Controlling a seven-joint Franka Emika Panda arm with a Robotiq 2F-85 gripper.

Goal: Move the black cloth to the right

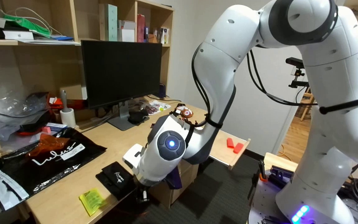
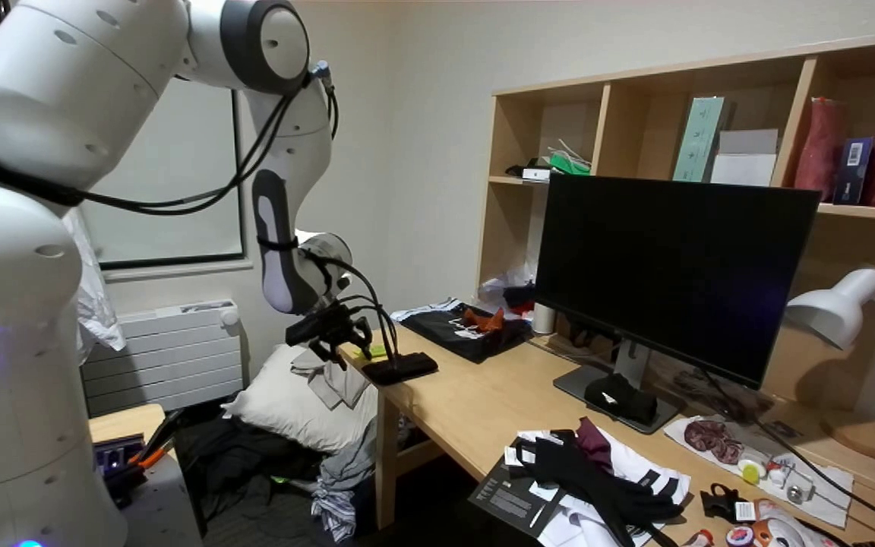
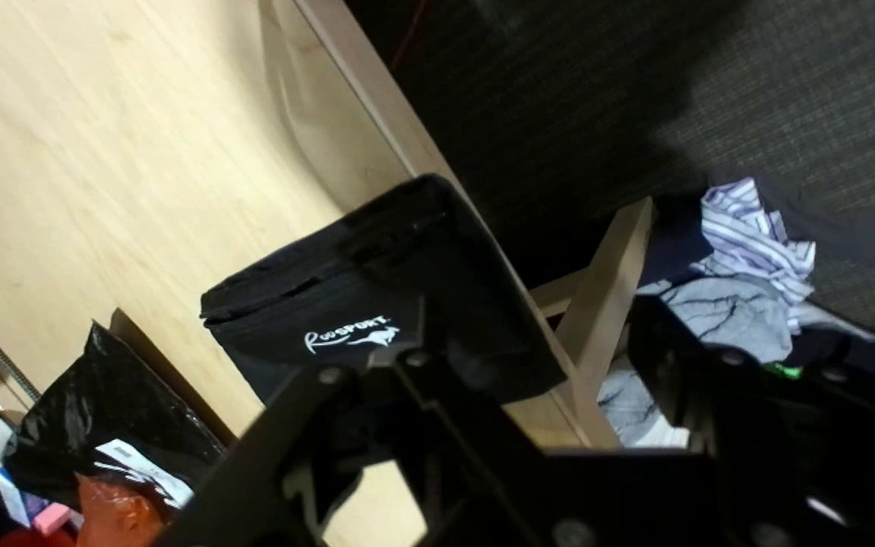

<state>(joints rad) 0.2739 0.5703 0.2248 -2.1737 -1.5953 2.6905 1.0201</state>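
The black cloth (image 1: 117,179) lies flat and folded, with small white print on it, at the front edge of the desk. It also shows at the desk's edge (image 2: 401,368) in an exterior view, partly behind cables, and large in the wrist view (image 3: 361,281). My gripper (image 3: 531,304) is open with nothing between its fingers. In the wrist view one finger overlaps the cloth and the other appears over the floor beyond the desk edge. In the exterior views the gripper (image 1: 142,194) (image 2: 348,351) is beside the cloth at the edge; contact cannot be told.
A yellow-green pad (image 1: 92,200) lies near the cloth at the desk's front edge. A large black sheet with white markings (image 1: 61,161) lies farther back. A monitor (image 1: 121,71) stands at the rear. Gloves and papers (image 2: 597,479) lie along the desk. Clothes (image 3: 741,304) are on the floor.
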